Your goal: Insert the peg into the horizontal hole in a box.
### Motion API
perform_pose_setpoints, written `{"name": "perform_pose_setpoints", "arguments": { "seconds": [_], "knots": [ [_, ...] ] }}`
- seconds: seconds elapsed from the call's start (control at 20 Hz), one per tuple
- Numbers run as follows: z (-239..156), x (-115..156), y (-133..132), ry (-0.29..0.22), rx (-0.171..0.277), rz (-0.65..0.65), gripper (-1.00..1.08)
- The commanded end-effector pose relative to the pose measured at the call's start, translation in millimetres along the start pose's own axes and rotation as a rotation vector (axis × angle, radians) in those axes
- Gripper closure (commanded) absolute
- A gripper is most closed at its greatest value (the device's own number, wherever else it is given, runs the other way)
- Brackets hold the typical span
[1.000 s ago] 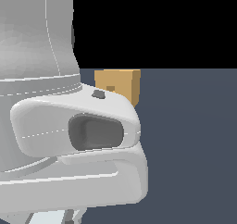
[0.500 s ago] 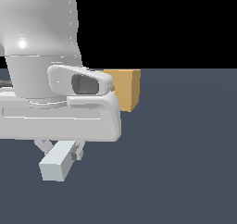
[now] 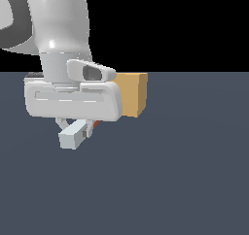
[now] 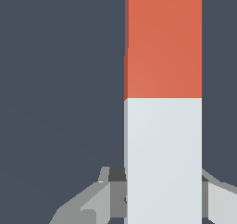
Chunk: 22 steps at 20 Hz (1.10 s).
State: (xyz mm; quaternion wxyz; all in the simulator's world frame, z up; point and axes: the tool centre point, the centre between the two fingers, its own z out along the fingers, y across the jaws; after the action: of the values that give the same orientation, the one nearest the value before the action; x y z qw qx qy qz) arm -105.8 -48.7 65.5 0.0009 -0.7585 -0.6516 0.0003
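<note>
The gripper point(image 3: 78, 128) clamps the peg point(image 4: 163, 102) by its pale end, low over the floor, just beside the box point(image 3: 131, 94). With the hole hidden, slight misalignment could jam the orange tip against the box face.

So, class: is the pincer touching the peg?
Touching. In the wrist view the pincer has its fingers pressed against both sides of the peg's pale end.

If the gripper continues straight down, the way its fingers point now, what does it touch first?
Probably the dark floor. The gripper is shut on the peg and points down. Only floor shows beyond the peg in the wrist view. The box stands aside.
</note>
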Motion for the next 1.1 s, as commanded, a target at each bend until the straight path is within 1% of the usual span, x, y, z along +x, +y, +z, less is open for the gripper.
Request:
{"name": "perform_pose_setpoints", "arguments": {
  "seconds": [0.0,0.6,0.85,1.05],
  "knots": [
    [-4,18,-3,0.000,-0.002,0.028,1.08],
    [-19,103,-11,0.000,-0.002,0.148,1.08],
    [-24,128,-11,0.000,-0.002,0.183,1.08],
    [-26,142,-10,-0.001,-0.002,0.203,1.08]
  ]
}}
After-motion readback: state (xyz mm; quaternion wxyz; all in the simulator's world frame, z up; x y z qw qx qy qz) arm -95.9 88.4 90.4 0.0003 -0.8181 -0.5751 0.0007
